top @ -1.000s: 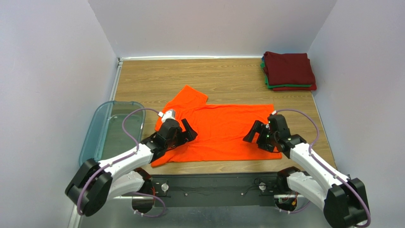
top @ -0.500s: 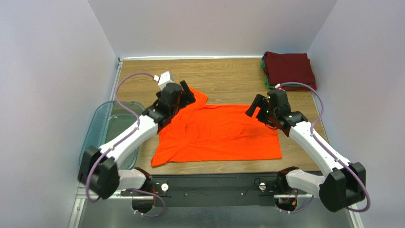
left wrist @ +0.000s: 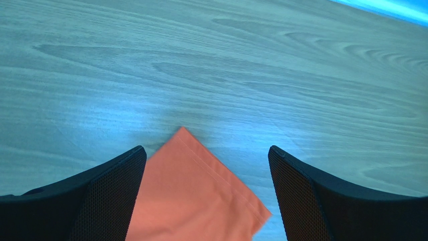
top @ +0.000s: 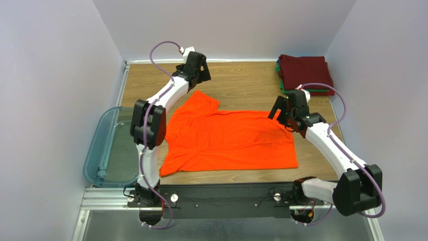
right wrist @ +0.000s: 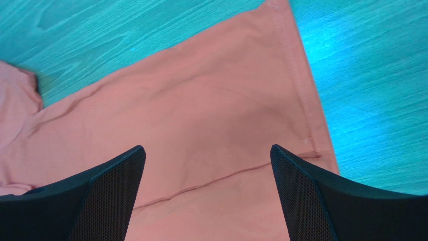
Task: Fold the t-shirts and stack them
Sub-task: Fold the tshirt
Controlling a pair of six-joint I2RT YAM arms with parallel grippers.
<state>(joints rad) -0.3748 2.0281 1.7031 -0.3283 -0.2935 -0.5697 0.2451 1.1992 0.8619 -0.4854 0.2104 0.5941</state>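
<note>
Top external view: within the last second both arms have swung from the middle of the orange t-shirt (top: 231, 140) to its far edge. The left gripper (top: 199, 74) hangs past the sleeve tip (left wrist: 193, 196) at 11 o'clock. The right gripper (top: 280, 107) is over the 2 o'clock corner. Both have their jaws apart and empty. The shirt lies flat mid-table, and the folded stack (top: 305, 74) sits at 1 o'clock. A far-edge grasp looks likely next.

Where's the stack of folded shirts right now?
Top view: the folded stack, maroon on top, sits in the far right corner of the table, beyond the right end effector and apart from the orange t-shirt.
</note>
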